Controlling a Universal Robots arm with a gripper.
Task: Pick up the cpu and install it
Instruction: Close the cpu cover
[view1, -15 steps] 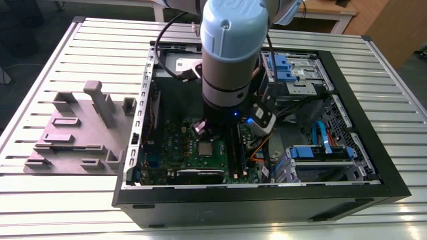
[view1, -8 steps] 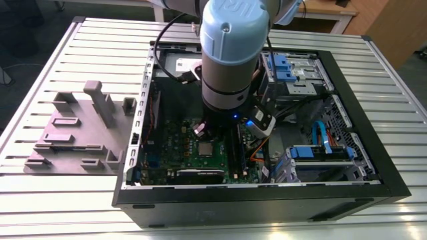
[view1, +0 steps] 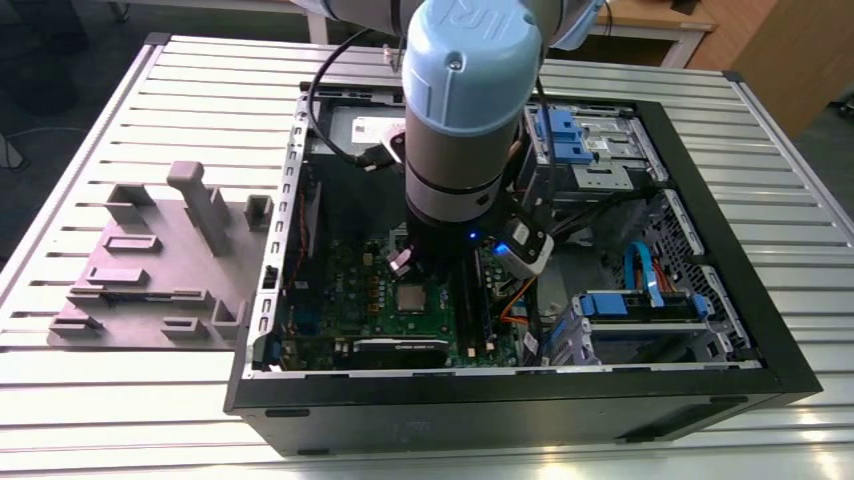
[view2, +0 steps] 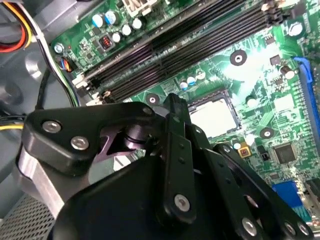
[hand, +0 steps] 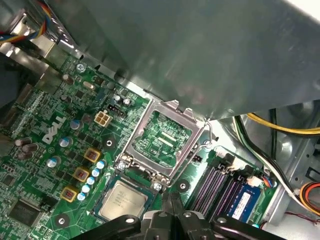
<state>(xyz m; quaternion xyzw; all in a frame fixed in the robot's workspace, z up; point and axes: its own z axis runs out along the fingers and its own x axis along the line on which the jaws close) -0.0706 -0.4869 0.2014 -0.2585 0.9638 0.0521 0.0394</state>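
The cpu (hand: 122, 200), a small silvery square chip, lies flat in its socket on the green motherboard (hand: 60, 125); it also appears in the second wrist view (view2: 216, 119) and the exterior view (view1: 411, 296). The socket's metal frame (hand: 162, 137) stands swung up beside it, with green board behind its window. My gripper (hand: 172, 200) hangs just above the board at the chip's edge, black fingers pressed together with nothing between them. In the second wrist view the gripper (view2: 172, 102) reaches to the socket's rim. The arm (view1: 467, 120) stands inside the open computer case (view1: 694, 390).
Black memory slots (view2: 180, 50) run next to the socket. Loose cables (hand: 280, 127) and the case's grey wall (hand: 200, 50) crowd the gripper. Blue drive brackets (view1: 641, 305) sit at the exterior view's right. A grey plastic fixture (view1: 160, 265) stands on the slatted table (view1: 120, 390).
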